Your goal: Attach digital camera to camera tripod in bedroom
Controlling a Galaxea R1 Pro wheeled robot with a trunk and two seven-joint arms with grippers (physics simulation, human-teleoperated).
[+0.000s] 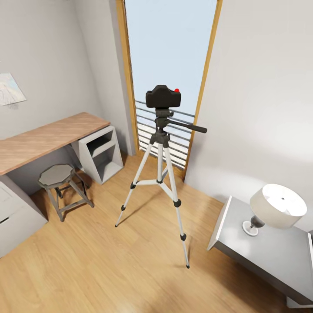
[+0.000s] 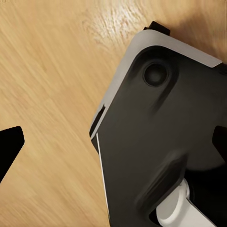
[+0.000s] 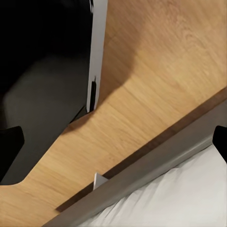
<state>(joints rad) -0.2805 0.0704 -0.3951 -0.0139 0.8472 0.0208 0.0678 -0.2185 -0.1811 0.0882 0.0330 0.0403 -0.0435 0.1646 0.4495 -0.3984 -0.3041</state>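
On the left of the head view a wood-topped desk (image 1: 48,141) is seen by the wall, with a small grey stool (image 1: 56,176) in front of it. In the middle, before the tall window (image 1: 171,52), the camera tripod (image 1: 160,174) is stood on the wood floor (image 1: 100,261). The digital camera (image 1: 163,96) is set on top of its black head, with the red button up. On the right a lamp (image 1: 278,206) is stood on a grey bedside table (image 1: 269,248).

The camera is judged to be small, hard and light, and easy to break if dropped. It would best be held by its two flat sides. The tripod looks tall and thin, so it could be tipped by a push.

The floor and the robot's dark base (image 2: 165,142) are shown close up in the left wrist view. A bed frame (image 3: 156,165) and white mattress (image 3: 189,198) are shown in the right wrist view, and these are not seen from the head.

Dark fingertips (image 2: 9,146) are seen far apart at the picture edges, so the left gripper (image 2: 113,146) is judged spread wide with nothing in it. The right gripper (image 3: 113,142) looks the same.
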